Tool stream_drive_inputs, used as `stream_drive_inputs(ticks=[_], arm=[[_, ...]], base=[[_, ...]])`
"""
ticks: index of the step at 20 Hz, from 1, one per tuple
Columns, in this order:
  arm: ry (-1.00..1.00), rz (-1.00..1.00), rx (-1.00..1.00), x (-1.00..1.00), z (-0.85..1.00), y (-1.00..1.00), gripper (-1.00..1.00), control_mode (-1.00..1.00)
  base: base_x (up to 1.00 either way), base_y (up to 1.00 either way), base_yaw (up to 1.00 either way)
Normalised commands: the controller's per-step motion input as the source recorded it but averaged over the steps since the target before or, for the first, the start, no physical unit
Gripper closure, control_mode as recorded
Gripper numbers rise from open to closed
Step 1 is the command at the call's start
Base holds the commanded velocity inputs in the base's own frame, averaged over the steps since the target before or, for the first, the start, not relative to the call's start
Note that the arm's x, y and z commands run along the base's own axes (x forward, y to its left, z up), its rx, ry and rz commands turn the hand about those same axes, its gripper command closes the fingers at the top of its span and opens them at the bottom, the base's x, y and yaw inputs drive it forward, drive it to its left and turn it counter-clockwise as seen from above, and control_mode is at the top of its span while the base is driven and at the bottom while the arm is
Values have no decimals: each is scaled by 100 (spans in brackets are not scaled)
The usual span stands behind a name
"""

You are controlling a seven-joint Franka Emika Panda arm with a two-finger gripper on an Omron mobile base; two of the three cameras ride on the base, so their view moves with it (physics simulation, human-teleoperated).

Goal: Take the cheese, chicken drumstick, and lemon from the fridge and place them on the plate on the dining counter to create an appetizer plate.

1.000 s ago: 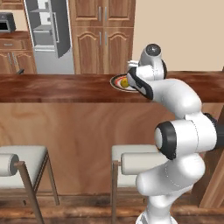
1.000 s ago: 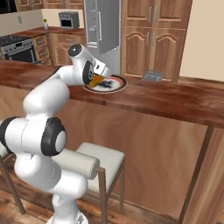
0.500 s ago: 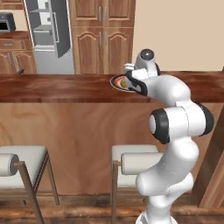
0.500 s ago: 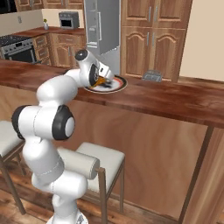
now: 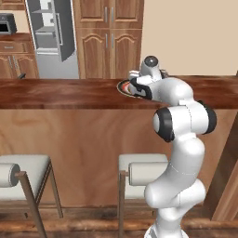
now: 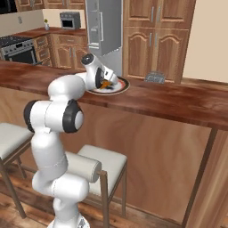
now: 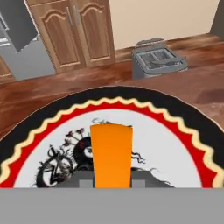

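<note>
1. Orange cheese sits clamped in the pincer, whose jaws are drawn narrow on the wedge's lower end; it stands directly over the pale centre of the plate.
2. Change noted: over the last second the arm has reached further forward and the hand has dropped closer to the plate, as the two base views show. Judgement: the cheese is still being carried forward over the plate and is not yet at its set-down point.
3. Position: the plate rests on the reddish-brown desk, with the pincer just above it. Whether the wedge already touches the plate surface cannot be settled from these angles.
4. Outstanding: no drumstick or lemon appears on the visible part of the plate. The fridge stands open, well behind the desk.
</note>
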Motion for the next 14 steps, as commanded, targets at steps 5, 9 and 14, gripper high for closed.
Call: stream_drive_inputs(ticks=[5,9,14], arm=[[2,0,0,44,-27,0,100,-100],[0,0,0,52,-18,0,100,-100],[0,0,0,46,-11,0,-100,-100]], base=[[0,0,0],[0,0,0],[0,0,0]])
